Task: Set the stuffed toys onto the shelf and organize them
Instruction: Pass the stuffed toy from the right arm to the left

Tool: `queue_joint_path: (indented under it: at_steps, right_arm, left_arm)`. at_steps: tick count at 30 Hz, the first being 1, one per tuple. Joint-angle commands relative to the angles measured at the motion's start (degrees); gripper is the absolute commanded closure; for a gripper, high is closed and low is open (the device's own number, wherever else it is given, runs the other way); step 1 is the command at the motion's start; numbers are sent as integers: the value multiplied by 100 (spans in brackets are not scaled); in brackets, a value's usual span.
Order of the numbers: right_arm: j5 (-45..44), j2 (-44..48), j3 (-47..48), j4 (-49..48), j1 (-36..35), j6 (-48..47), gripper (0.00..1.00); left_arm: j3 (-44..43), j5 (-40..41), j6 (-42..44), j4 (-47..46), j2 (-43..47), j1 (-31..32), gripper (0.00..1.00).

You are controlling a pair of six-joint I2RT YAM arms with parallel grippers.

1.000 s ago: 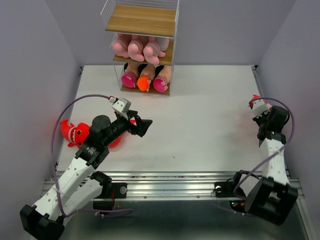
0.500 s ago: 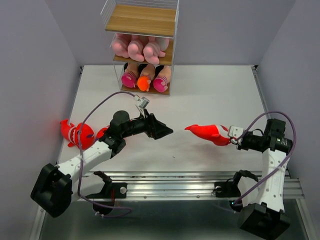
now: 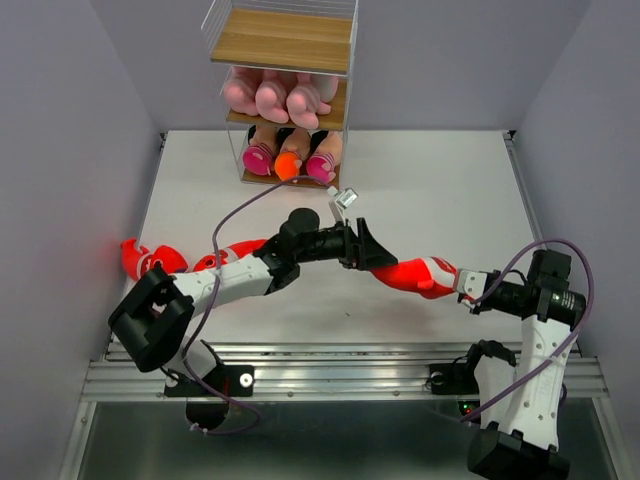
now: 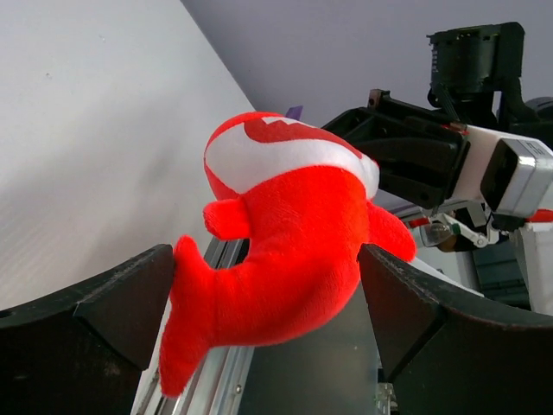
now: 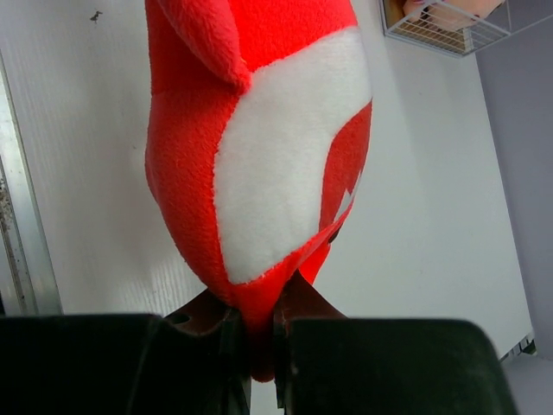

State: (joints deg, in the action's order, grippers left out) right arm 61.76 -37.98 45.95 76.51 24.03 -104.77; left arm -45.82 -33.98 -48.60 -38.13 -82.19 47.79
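Observation:
A red shark with a white belly hangs over the table's middle right, and my right gripper is shut on a fold of plush at its mouth end. My left gripper is open, its two dark fingers flanking the shark's tail without closing. In the right wrist view the gripper pinches the red edge tightly. The shelf stands at the back, its top board bare. Pink toys fill the middle tier and dolls the bottom one.
Another red shark lies at the table's left edge. More red plush shows beneath my left forearm. A metal rail runs along the near edge. Grey walls close in both sides.
My right arm swung the shark from the far right in toward the middle. My left arm reached right, and its open fingers now sit around the shark's tail.

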Motion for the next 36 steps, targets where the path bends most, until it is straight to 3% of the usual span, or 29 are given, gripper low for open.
queue_joint_path:
  at_steps: [1,6,10,11,13,17,21,24,25,29,30,32,36]
  right_arm:
    - [319,-8,-43,303,31,-140,99]
    - [495,-183,36,294,31,-79,99]
    - [425,-324,10,207,31,-35,99]
    - [399,-333,-16,128,31,122,99]
    - [311,-281,-113,-205,31,333,99]
    - [205,-131,-253,-716,31,897,99]
    - [179,-113,-298,-831,31,1011,98]
    - [161,-149,-298,-839,31,1055,94]
    - [161,-149,-298,-848,31,1064,92]
    - [170,-122,-298,-848,31,1108,67]
    - [179,-122,-289,-840,31,1125,52]
    - [196,-114,-280,-848,31,1222,34]
    - [240,-157,-254,-866,31,1406,20]
  left_arm:
    - [-497,128,-71,59,-183,213,1]
    - [-656,-82,78,130,-517,494,2]
    - [-744,-477,202,-36,-631,687,14]
    - [-753,-609,202,-106,-683,705,24]
    - [-779,-935,193,-265,-710,741,33]
    - [-762,-1163,246,-309,-719,802,61]
    - [-744,-1313,281,-327,-728,820,98]
    - [-700,-1313,307,-335,-710,820,100]
    - [-691,-1305,333,-335,-693,811,100]
    - [-673,-1059,718,-29,-527,820,100]
    - [-691,-850,877,346,-491,820,100]
    - [-779,-541,1272,849,-368,811,100]
    - [-806,564,2282,2034,-122,802,100]
